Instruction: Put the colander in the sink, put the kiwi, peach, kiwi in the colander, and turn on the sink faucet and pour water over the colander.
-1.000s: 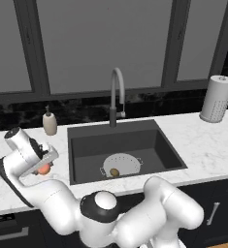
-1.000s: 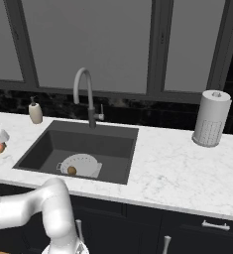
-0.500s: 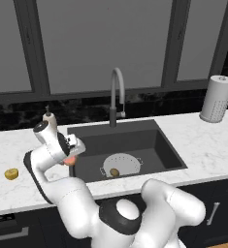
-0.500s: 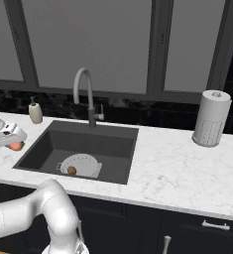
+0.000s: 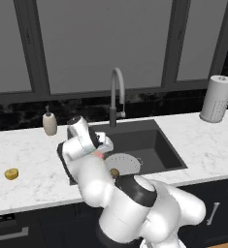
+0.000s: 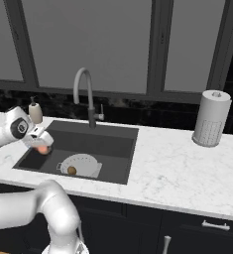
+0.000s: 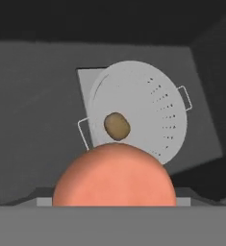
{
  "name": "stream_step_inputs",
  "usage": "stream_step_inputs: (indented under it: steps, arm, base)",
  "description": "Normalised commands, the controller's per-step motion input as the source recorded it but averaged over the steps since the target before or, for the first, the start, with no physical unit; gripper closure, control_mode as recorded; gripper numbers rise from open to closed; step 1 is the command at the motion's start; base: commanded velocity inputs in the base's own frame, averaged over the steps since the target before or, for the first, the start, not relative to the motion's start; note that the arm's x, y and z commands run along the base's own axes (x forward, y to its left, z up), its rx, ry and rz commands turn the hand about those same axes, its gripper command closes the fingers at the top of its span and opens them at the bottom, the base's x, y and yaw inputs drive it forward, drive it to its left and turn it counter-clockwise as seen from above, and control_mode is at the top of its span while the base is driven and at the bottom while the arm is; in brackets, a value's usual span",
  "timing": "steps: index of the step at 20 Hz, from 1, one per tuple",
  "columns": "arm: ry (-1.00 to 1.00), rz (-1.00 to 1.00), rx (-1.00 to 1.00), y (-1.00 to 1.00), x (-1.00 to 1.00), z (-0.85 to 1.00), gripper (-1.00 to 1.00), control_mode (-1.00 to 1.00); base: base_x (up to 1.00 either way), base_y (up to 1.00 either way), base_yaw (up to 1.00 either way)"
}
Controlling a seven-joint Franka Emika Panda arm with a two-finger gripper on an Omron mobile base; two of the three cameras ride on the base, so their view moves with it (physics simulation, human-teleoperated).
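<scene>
Since a second ago the arm has swung from over the left counter to above the left part of the sink [image 5: 156, 140], carrying the peach [image 7: 114, 175] with it; the base cameras have kept their place. Gripper [image 6: 40, 145] is closed on the peach, which shows as an orange-pink ball at the hand in both base views [image 5: 99, 154] and fills the lower middle of the hand view, hiding the fingertips. Peach is held in the air above the basin, up and to the left of the colander [image 6: 79, 165], not touching it. Colander lies flat on the sink floor over the lighter square patch, with one kiwi [image 7: 117, 126] resting inside it near the centre; the same brown fruit shows in the base views [image 5: 114, 172]. Second kiwi [image 5: 11, 173] sits on the left counter [image 5: 28, 160], well apart from the sink. Faucet [image 5: 116, 94] stands behind the basin, spout arching forward. Soap bottle [image 5: 49, 122] stands left of the faucet by the back wall. Paper towel roll [image 6: 211, 118] stands on the right counter.
</scene>
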Motion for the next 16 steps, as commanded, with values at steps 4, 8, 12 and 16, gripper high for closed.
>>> stream_step_inputs:
  steps: [4, 8, 12, 16]
  arm:
    - [0.02, -0.14, 0.00, -0.88, 0.34, -0.45, 1.00, -1.00]
    - [0.00, -0.07, 0.00, -0.61, 0.28, -0.58, 1.00, -1.00]
    - [0.00, -0.02, 0.00, -0.35, 0.32, -0.53, 1.00, -1.00]
    - [0.00, 0.00, 0.00, -0.15, 0.36, -0.48, 1.00, -1.00]
  base:
    - [0.00, 0.00, 0.00]
    - [0.00, 0.00, 0.00]
    - [0.00, 0.00, 0.00]
    - [0.00, 0.00, 0.00]
